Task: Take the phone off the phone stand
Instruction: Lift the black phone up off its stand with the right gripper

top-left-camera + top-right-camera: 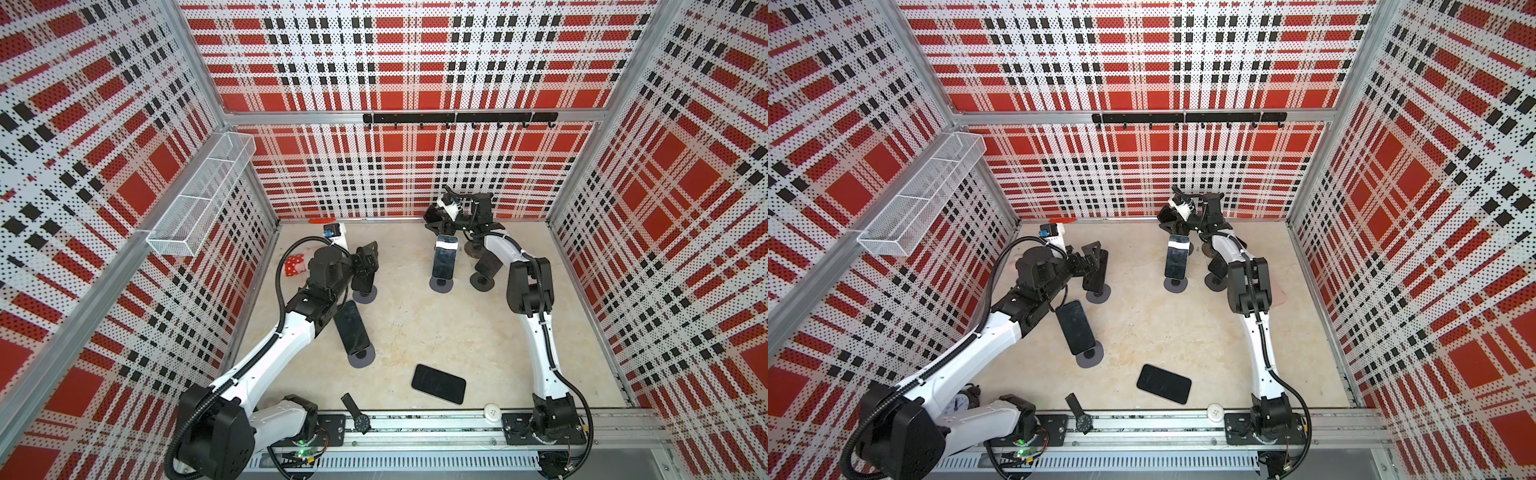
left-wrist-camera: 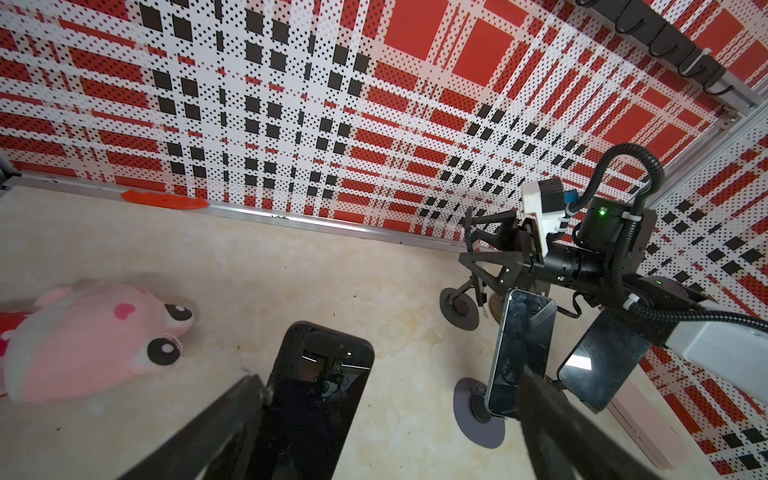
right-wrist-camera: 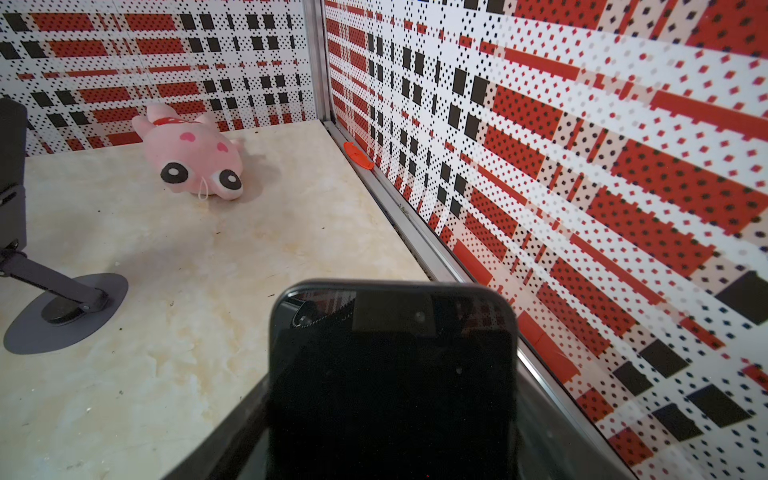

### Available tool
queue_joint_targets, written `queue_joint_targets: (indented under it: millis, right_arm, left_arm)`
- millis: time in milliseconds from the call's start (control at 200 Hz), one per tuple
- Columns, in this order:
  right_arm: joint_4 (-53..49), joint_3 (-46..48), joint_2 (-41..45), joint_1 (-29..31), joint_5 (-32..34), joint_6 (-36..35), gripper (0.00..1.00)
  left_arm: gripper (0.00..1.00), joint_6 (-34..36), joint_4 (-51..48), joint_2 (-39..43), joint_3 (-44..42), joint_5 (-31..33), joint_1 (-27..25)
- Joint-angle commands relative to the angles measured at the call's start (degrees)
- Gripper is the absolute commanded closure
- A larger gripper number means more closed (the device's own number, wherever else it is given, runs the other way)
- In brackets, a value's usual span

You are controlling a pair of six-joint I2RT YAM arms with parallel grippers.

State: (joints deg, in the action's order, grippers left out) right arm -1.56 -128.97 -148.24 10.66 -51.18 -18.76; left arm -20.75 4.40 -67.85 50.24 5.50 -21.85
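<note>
Near the back wall my right gripper [image 1: 434, 220] is shut on a dark phone [image 3: 390, 353]. The phone fills the space between the two fingers, with its rounded end sticking out past them. Under that gripper stands a small phone stand [image 2: 459, 309] with a round base. I cannot tell whether the phone still rests on it. My left gripper [image 2: 395, 399] is open beside another dark phone [image 2: 320, 374], which sits upright on its stand [image 1: 365, 293] close to one finger.
A light-rimmed phone [image 1: 444, 257] and a dark one [image 1: 488, 262] lean on stands by the right arm. Another phone on a stand [image 1: 351, 328] is beside the left forearm. Near the front lie a flat phone [image 1: 438, 382] and a watch [image 1: 357, 415]. A pink plush [image 2: 91, 340] lies at back left.
</note>
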Motion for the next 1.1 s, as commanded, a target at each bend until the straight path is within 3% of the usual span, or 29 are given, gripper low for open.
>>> queue_joint_targets:
  millis: [0,246,486,742,1097]
  right_arm:
    - [2.7,1.2,2.2,0.2,-0.8,-0.9,0.27]
    - [4.6,2.4,4.1,-0.3,-1.5,0.5,0.26]
    - [16.7,6.5,6.7,-1.9,-5.5,11.9,0.25]
    - [16.0,6.0,9.1,-2.0,-5.2,12.4,0.26]
    - [22.6,7.7,12.4,-2.1,-6.7,19.2,0.26]
  left_arm:
    - [0.02,0.2,-0.5,0.2,2.2,0.8,0.0]
    - [0.02,0.1,-0.6,0.4,2.0,0.9,0.1]
    - [0.02,-0.1,0.3,2.1,-0.5,0.7,0.1]
    - [0.02,-0.1,-0.6,4.8,-2.0,1.1,0.6]
    - [0.02,0.2,-1.3,8.7,-3.6,0.8,2.1]
